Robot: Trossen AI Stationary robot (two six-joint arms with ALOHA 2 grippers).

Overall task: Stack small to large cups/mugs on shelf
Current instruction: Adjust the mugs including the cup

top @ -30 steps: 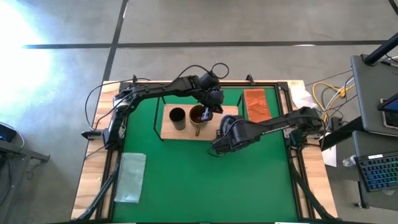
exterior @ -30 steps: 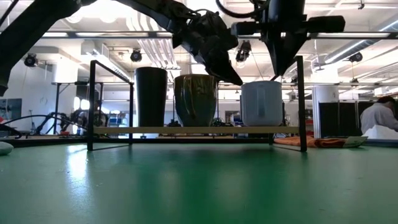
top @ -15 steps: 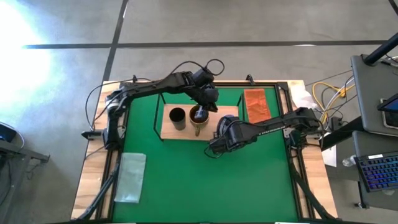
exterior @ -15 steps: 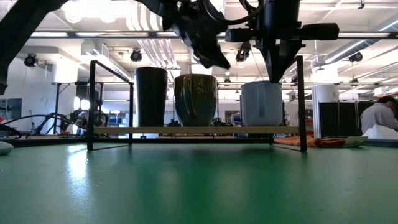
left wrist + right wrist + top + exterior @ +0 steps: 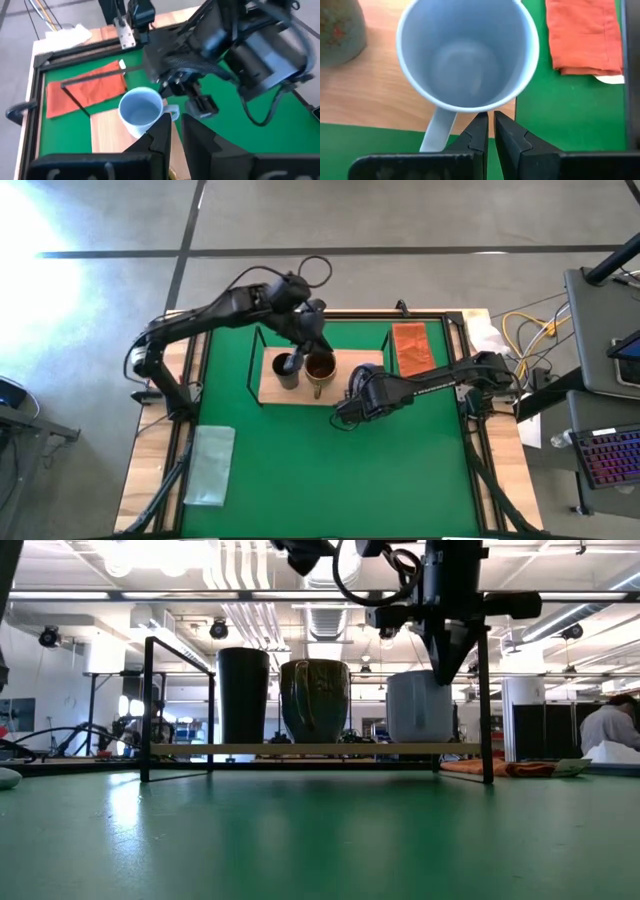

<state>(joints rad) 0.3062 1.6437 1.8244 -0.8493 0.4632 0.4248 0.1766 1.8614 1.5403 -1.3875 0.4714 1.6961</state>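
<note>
On the light-wood shelf (image 5: 300, 749) stand, each on its base, the black cup (image 5: 243, 695), the brown-gold mug (image 5: 314, 700) and the pale blue-grey mug (image 5: 420, 706). My right gripper (image 5: 490, 122) hangs just above the blue mug's rim (image 5: 470, 107) on its handle side. Its fingers point down, a narrow gap apart, and hold nothing. It hides that mug in the high view. My left gripper (image 5: 176, 131) is high above the black cup (image 5: 286, 367) and the brown mug (image 5: 320, 367). Its fingers are a narrow gap apart and empty.
An orange-brown folded cloth (image 5: 411, 348) lies on the green mat right of the shelf. A pale translucent cloth (image 5: 210, 465) lies at the near left. Black wire frames (image 5: 147, 705) rise at the shelf's ends. A person (image 5: 610, 730) shows in the room behind.
My left gripper has risen from the brown mug's rim and gone toward the table's left edge, leaving the top of the low view. The three vessels have stayed in place on the shelf.
</note>
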